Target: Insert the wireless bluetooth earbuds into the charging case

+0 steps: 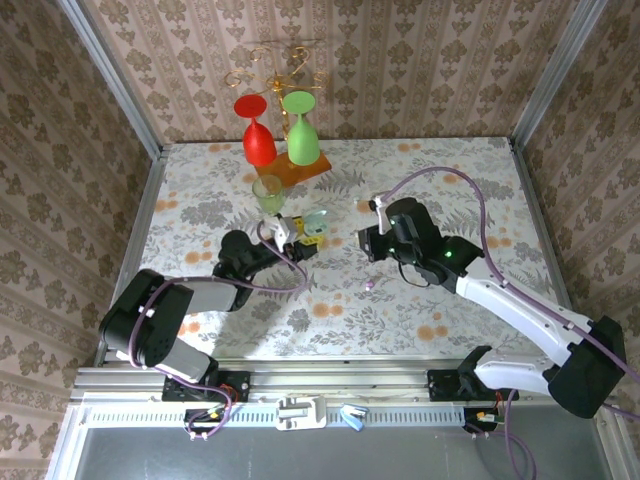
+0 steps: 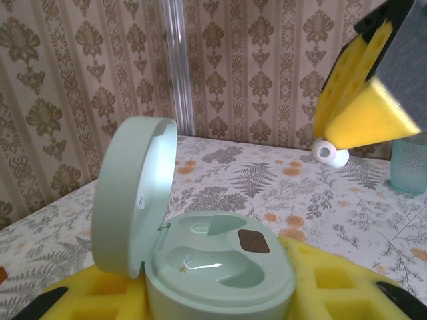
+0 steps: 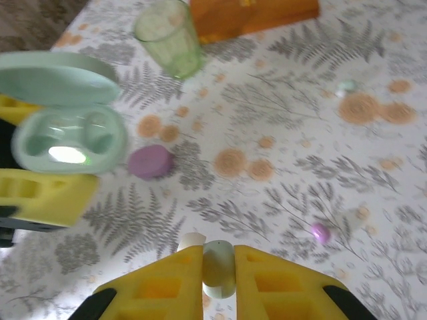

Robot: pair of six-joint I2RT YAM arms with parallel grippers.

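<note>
The mint charging case (image 2: 220, 267) stands with its lid open and both wells empty, and my left gripper (image 2: 220, 297) is shut on its base. From above, case (image 1: 314, 226) and left gripper (image 1: 297, 236) sit mid-table. My right gripper (image 3: 219, 267) is shut on the pale whitish earbud (image 3: 219, 270). It hovers right of the case (image 3: 70, 140), apart from it. The left wrist view shows that earbud (image 2: 330, 153) poking out under the right gripper's yellow fingers (image 2: 363, 110), above and right of the case. The lilac-purple earbud (image 3: 320, 232) lies loose on the table (image 1: 370, 285).
In the right wrist view, an oval purple case (image 3: 150, 162) lies just right of the mint case. A green cup (image 1: 268, 193) stands behind it. Red and green wine glasses hang upside down on a rack with an orange base (image 1: 300, 168) at the back. A small mint object (image 3: 347, 87) lies further right.
</note>
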